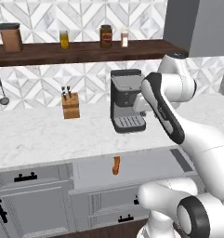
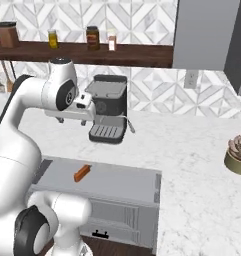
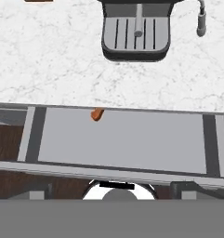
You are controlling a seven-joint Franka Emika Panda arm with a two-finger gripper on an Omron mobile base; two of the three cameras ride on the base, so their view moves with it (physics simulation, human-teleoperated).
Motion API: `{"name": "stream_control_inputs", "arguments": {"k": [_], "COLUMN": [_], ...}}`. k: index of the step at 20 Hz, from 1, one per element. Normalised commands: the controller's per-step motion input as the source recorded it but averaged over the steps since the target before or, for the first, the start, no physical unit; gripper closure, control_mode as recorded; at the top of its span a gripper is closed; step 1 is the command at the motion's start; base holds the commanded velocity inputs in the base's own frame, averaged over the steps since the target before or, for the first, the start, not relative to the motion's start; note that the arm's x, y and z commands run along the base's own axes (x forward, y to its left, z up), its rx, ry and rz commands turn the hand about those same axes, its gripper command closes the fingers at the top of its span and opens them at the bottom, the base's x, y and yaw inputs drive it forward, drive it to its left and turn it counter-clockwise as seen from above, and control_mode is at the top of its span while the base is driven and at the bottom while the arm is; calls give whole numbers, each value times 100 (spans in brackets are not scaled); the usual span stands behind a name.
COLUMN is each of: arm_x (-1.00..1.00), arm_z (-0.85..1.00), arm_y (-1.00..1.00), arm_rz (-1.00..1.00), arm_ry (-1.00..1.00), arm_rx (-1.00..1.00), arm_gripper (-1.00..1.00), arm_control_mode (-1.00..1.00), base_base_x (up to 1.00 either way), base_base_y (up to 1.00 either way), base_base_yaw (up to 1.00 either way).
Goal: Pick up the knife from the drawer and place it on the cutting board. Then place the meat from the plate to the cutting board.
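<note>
The wide grey drawer point(image 1: 148, 163) point(image 2: 123, 183) point(image 3: 132, 139) stands pulled out below the marble counter. The knife's orange-brown handle point(image 1: 116, 165) point(image 2: 82, 172) point(image 3: 97, 114) lies on the drawer's flat bottom, close to the counter edge and left of middle; its blade does not show. My gripper point(image 2: 72, 121) point(image 3: 112, 190) hangs open high above the drawer, in front of the coffee machine, with nothing between its fingers. The cutting board, the meat and the plate are out of view.
A grey coffee machine point(image 1: 126, 104) point(image 2: 108, 107) point(image 3: 135, 30) stands on the counter behind the drawer. A tan knife block point(image 1: 70, 106) is to its left. Jars line the wooden shelf point(image 1: 85, 50). A potted succulent point(image 2: 238, 155) sits at the far right.
</note>
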Motion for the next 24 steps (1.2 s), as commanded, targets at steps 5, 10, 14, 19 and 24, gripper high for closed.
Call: {"name": "stream_control_inputs", "arguments": {"k": [5, 10, 14, 19, 24], "arm_x": [0, 0, 0, 0, 0], "arm_z": [0, 0, 0, 0, 0], "arm_y": [0, 0, 0, 0, 0], "arm_rz": [0, 0, 0, 0, 0], "arm_ry": [0, 0, 0, 0, 0], "arm_rx": [0, 0, 0, 0, 0], "arm_gripper": [-100, -100, -100, -100, -100], "arm_control_mode": [100, 100, 100, 100, 100], "base_base_x": [-57, -21, 0, -21, -20], "base_base_y": [100, 100, 100, 76, 55], "base_base_yaw": [-5, -22, -59, -76, -84]}}
